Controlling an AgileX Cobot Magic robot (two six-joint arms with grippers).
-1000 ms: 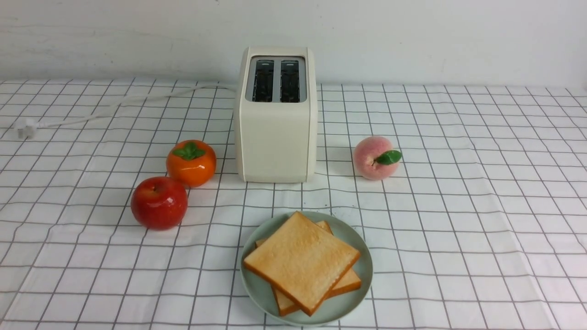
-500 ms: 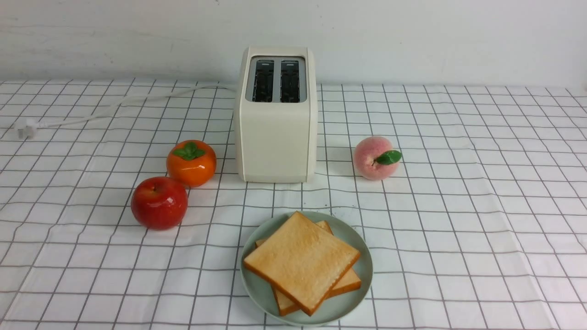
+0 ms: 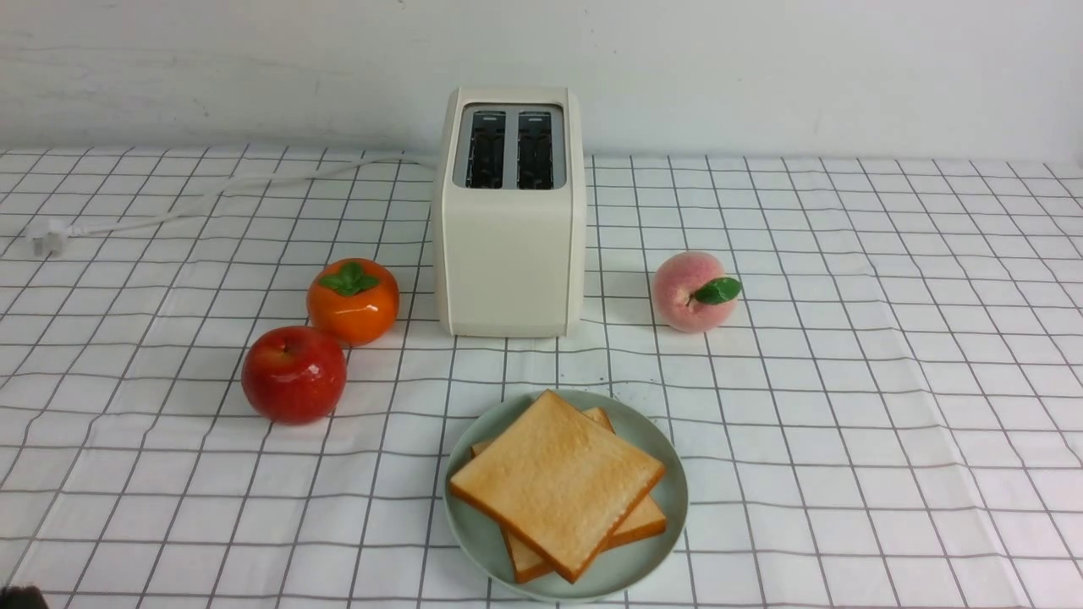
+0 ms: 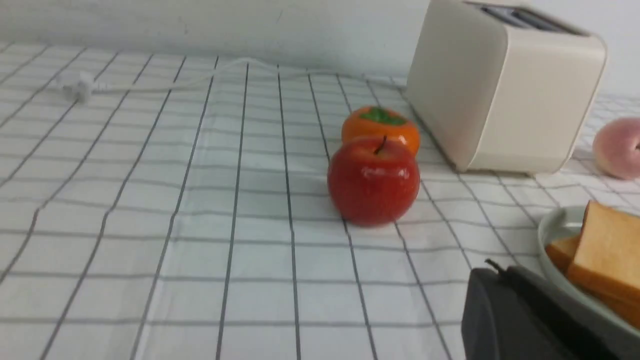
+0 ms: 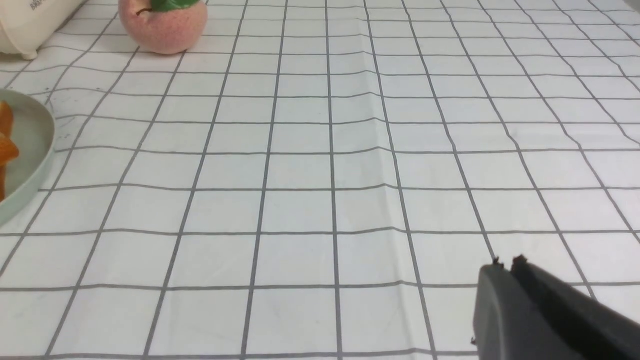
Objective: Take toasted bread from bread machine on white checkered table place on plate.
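**A:** What does the toasted bread (image 3: 556, 479) look like, and where is it?

**B:** Two square slices with golden-tan faces and orange-brown crust edges. They lie stacked on the pale mint-green plate (image 3: 470, 523), the top slice turned a little so the corners of the lower one stick out. The plate sits on the checkered worktop (image 3: 846, 406) in front of the bread machine (image 3: 509, 254), apart from it. Both of the machine's grey top slots look dark, with no slice showing.

**A:** Anything else around it?

**B:** A red apple (image 3: 294, 374) and an orange persimmon (image 3: 353, 300) to the left of the bread machine, just beside each other, and a peach (image 3: 692, 290) with a green leaf to its right. The white cord (image 3: 211, 196) runs off to the far left, ending in a plug lying on the cloth.

**A:** Do the wrist views add anything?

**B:** The front view shows only a dark tip of the left claw, in the bottom left corner. The left wrist view has the left claw (image 4: 505, 272) low beside the plate rim, its dark fingers pressed together, and it shows the slices edge-on with their thickness. From there the apple stands in front of the persimmon and partly hides it. The right wrist view shows the right claw (image 5: 506, 263) over bare cloth, well apart from the plate, fingers slightly parted, with nothing held. It catches only a sliver of crust at the plate's edge.
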